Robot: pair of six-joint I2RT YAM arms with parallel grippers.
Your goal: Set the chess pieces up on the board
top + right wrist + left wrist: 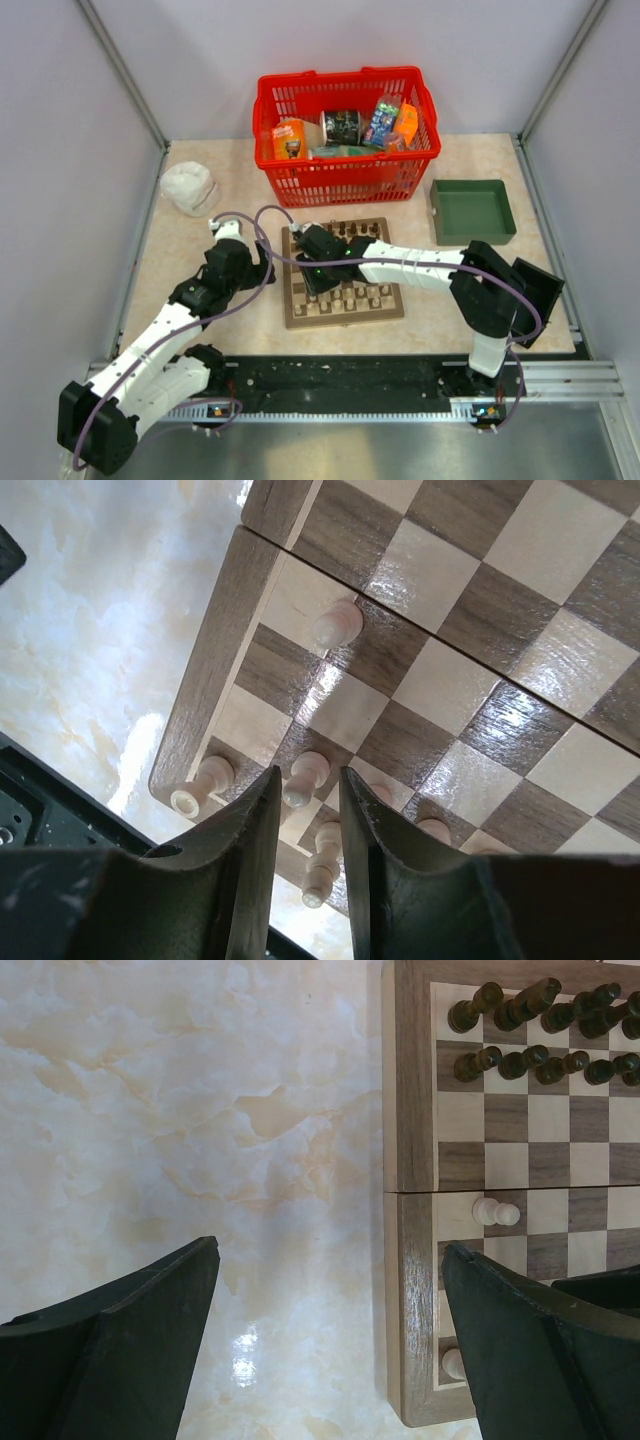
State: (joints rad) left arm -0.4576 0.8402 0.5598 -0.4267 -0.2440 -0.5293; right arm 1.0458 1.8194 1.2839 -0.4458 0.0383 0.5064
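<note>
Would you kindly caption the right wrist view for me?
Right gripper, slightly open, above pale chess pieces lining the board edge.

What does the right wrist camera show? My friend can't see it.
The right gripper has its two dark fingers close together over a corner of the board, where several pale chess pieces stand, one of them in line with the narrow gap. A shiny marbled table shows at left.
</note>
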